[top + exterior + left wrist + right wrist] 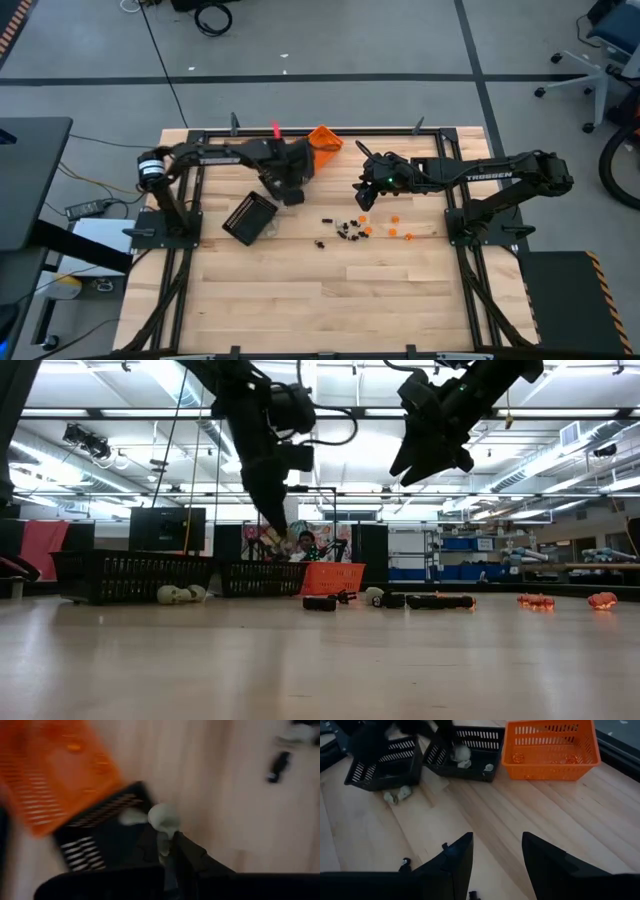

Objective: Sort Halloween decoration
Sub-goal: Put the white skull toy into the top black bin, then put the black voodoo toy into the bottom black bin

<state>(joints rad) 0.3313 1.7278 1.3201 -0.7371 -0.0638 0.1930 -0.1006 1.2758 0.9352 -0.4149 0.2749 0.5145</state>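
Above the middle black tray (465,755) — left gripper (167,851), jaws closed on one whitish trinket (162,817). Right gripper (497,851) — raised, jaws apart, empty. Orange and black trinkets (365,228) scattered on counter (330,290).

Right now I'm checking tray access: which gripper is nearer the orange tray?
Left. The left gripper hangs just beside the orange tray, gripping a whitish trinket; the right gripper hovers farther off, above the scattered trinkets.
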